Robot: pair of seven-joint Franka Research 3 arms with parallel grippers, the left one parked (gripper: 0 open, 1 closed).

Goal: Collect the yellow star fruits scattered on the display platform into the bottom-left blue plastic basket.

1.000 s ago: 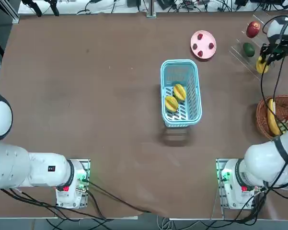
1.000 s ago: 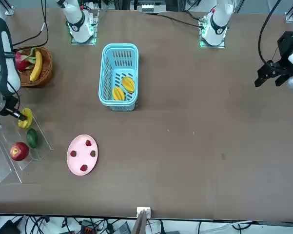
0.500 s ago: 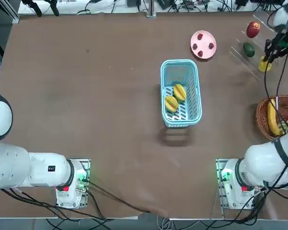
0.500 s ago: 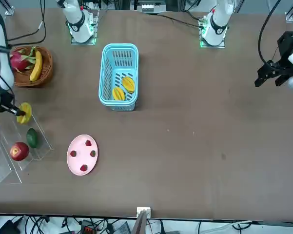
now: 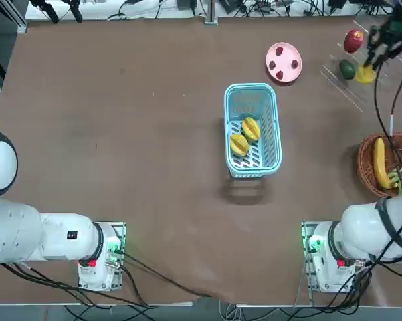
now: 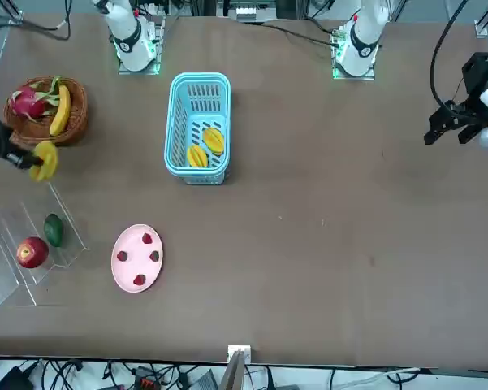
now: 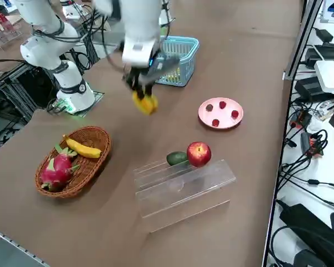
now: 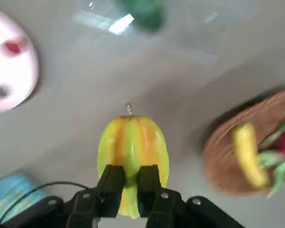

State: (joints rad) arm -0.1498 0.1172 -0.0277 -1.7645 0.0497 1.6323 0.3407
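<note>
Biggest thing first: your table (image 5: pixel 120 134) has the blue basket (image 5: pixel 252 130) right of centre in the top view, two star fruits (image 5: pixel 245 136) already lying in it. The clear platform (image 7: pixel 183 189), lower middle of the side view, only keeps an apple (image 7: pixel 199 153) and a green fruit (image 7: pixel 177 158). Your right gripper (image 8: pixel 129 183) is nearly shut, pinching the third star fruit (image 8: pixel 133 159) by one end, so it hangs clear, upper right in the top view. Its long axis runs straight out from the fingers, stem tip pointing away
</note>
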